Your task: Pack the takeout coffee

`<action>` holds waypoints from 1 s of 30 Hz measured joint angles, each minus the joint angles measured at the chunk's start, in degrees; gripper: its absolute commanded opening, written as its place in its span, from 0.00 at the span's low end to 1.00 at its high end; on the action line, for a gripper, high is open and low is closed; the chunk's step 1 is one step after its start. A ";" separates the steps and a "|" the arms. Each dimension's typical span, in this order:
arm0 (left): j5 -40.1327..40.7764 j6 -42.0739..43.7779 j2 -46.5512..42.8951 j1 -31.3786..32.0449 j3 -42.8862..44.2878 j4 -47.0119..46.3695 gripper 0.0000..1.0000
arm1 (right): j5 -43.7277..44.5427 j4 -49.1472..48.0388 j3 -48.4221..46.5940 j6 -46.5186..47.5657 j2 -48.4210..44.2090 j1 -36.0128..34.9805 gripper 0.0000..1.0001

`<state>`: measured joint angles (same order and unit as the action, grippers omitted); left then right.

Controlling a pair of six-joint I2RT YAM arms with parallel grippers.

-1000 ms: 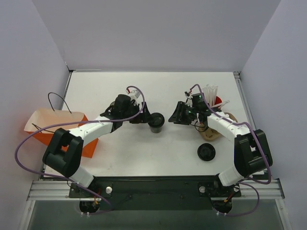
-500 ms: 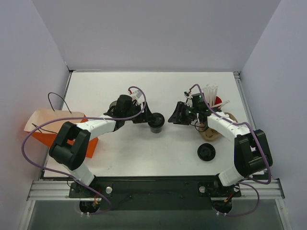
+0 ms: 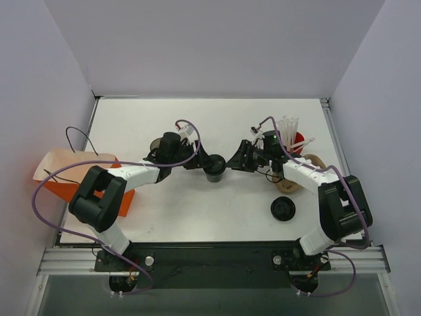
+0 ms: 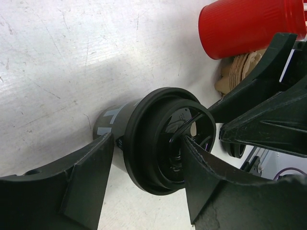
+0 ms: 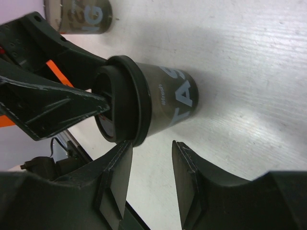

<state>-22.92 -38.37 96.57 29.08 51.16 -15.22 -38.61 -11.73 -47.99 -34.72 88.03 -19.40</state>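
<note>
View from above: found takeout coffee upright at mid-frame, left gripper and right gripper close on either side.

Left wrist: saw jaws apart, flanking the black lid at centre; possibly touching, hard to tell.

Right wrist: saw jaws apart and empty, lower frame.

Judged light, thin-walled, smooth, spillable; best gripped gently just under the stiff rim.

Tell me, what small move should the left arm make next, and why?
Probably close the left gripper on the takeout coffee: its fingers flank the upright cup at the lid, not yet clamped, while the right gripper sits beside it, holding nothing.
</note>
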 measured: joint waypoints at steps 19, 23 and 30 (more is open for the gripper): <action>-0.04 -0.20 0.07 0.00 -1.25 -2.69 0.63 | -5.16 -10.25 0.59 -4.85 6.95 0.72 0.30; 0.09 -0.20 0.42 0.07 -1.27 -3.30 0.63 | -5.62 -11.17 0.59 -4.96 7.26 0.70 0.26; 0.50 -0.20 1.36 0.04 -1.31 -5.62 0.57 | -6.05 -13.42 0.70 -5.99 7.89 0.66 0.29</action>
<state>-22.41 -38.57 97.93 29.12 49.84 -20.84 -44.66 -25.15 -47.29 -40.71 95.92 -18.74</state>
